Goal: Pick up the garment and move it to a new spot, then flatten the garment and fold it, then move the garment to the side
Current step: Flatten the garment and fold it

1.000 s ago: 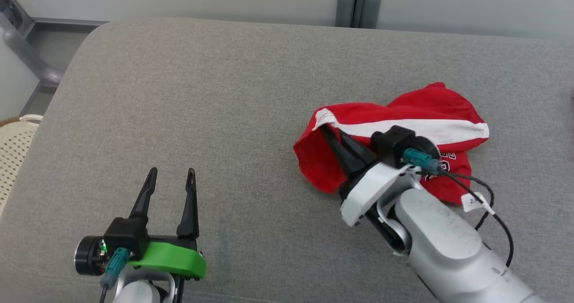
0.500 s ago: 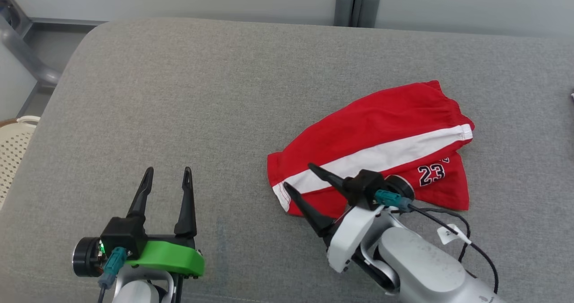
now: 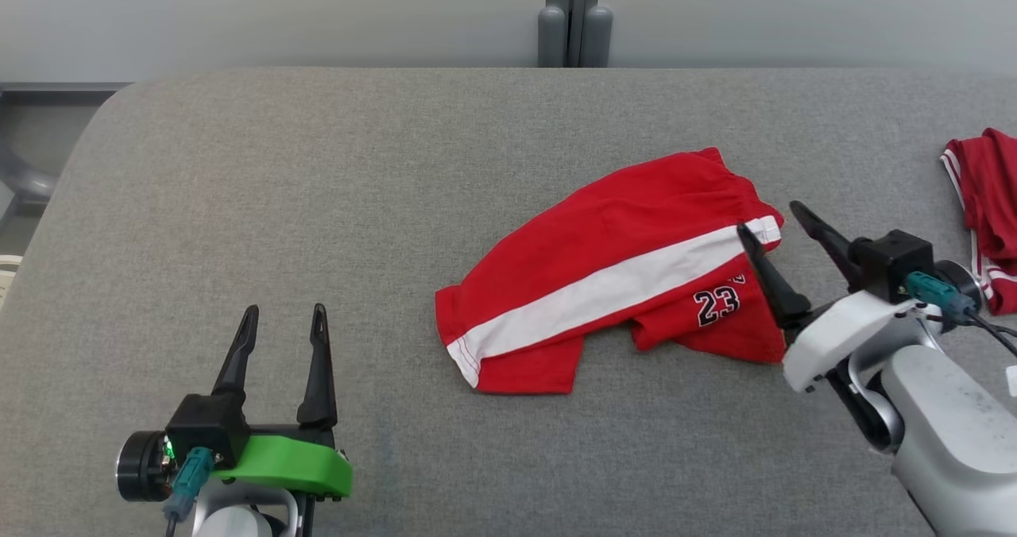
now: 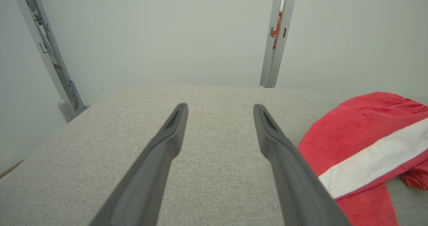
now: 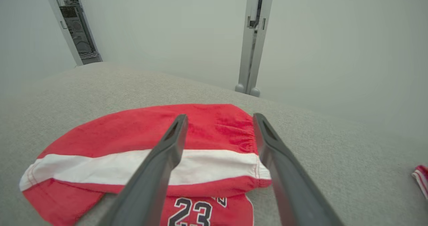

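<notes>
Red fabric shorts with a white stripe and "23" [image 3: 604, 275] lie right of centre on the grey fabric-covered bench [image 3: 318, 203]; the right gripper [image 3: 769, 217], fingers spread and empty, is at their waistband end; the left gripper [image 3: 286, 310] is well apart, fingers open; another red-and-white garment [image 3: 989, 203] lies at the bench's right edge.

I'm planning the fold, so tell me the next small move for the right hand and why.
Probably lower the right hand onto the waistband and close on it. Its fingers stand open and empty right at that end of the red shorts, which lie flat with one leg laid over the other, so a crosswise fold toward the leg hems looks due.
</notes>
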Available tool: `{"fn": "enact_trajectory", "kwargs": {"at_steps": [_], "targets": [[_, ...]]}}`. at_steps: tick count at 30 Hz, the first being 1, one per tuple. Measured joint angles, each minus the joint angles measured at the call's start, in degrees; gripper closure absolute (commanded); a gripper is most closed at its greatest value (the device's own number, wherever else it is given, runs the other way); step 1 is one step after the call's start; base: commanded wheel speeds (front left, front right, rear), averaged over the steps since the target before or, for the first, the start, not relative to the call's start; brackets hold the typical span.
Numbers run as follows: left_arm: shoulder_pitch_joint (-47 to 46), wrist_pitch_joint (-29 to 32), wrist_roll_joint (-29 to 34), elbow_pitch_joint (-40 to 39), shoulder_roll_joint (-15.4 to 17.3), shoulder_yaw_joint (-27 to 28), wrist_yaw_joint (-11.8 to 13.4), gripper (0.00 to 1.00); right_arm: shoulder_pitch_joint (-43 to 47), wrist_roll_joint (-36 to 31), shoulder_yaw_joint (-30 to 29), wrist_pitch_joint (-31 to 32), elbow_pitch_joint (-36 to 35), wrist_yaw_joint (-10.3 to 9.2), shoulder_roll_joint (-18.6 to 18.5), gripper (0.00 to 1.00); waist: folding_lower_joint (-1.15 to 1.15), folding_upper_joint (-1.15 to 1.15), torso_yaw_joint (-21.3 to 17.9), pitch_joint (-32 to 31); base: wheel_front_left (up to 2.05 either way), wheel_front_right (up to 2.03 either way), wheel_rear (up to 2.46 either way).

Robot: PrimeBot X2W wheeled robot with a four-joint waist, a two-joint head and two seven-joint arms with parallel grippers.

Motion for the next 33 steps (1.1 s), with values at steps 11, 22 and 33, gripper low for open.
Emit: {"fn": "enact_trajectory", "kwargs": {"at_steps": [11, 22, 33], "targets": [[-0.91, 0.00, -0.40, -0.22, -0.01, -2.09, 0.46, 0.00, -3.67, 2.66, 1.48, 1.83, 6.48, 0.00, -4.90, 0.00, 0.00, 0.00, 0.58, 2.71, 0.00, 0.00, 0.00], [-2.53, 0.01, -1.49, -0.36, -0.01, -4.48, 1.99, 0.00, -8.88, 14.23, 11.40, 6.15, 12.77, 0.00, -6.23, 0.48, 0.00, 0.00, 3.35, 5.85, 0.00, 0.00, 0.00], [-2.60, 0.00, -1.67, -0.09, -0.01, -3.91, 2.77, 0.00, -10.56, 18.84, 16.40, 0.58, 11.59, 0.00, -7.98, 1.00, 0.00, 0.00, 3.14, 5.27, 0.00, 0.00, 0.00]]}}
